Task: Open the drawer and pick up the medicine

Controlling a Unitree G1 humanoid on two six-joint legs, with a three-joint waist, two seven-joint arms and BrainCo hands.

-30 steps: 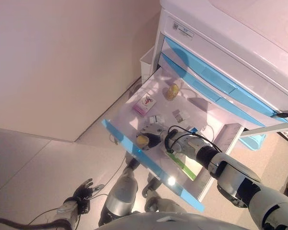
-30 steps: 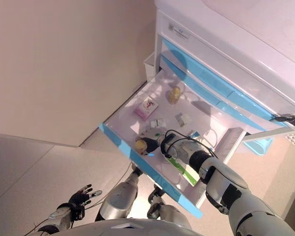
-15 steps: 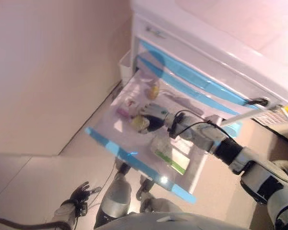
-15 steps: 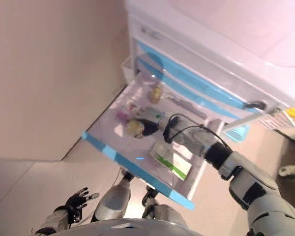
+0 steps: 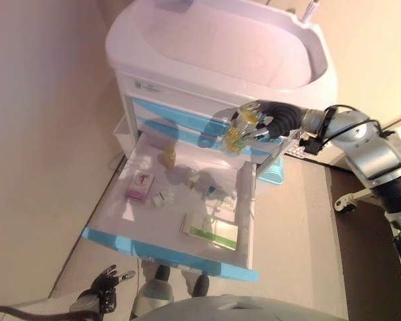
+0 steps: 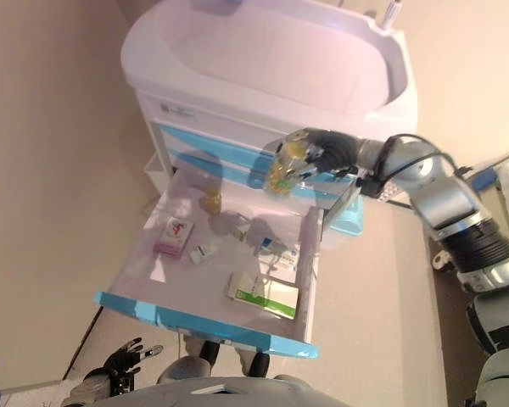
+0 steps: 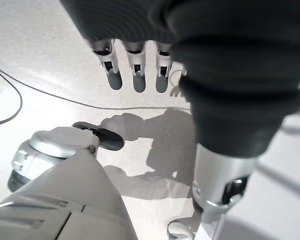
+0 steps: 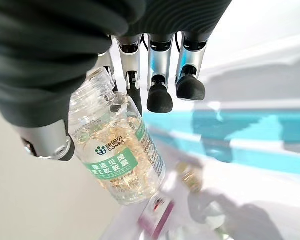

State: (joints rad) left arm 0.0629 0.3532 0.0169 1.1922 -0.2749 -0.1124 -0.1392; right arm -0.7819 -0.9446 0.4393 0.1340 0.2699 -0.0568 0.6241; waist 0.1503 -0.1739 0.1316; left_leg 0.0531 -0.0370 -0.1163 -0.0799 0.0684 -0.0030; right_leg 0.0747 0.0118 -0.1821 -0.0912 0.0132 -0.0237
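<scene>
My right hand is shut on a clear medicine bottle full of yellow capsules and holds it in the air in front of the cart's closed blue drawers, above the open drawer. In the right wrist view the bottle with its green label is pinched between the thumb and the fingers. The drawer stands pulled far out, with a blue front. My left hand hangs low by the floor, open and holding nothing; its fingers are straight.
Inside the drawer lie a second small yellow bottle, a pink box, a green and white box and small packs. The white cart top is a shallow basin. A wall runs along the left.
My right hand has come up out of the drawer with the bottle, to the height of the upper drawers. The camera has shifted a lot. The left hand stays low.
</scene>
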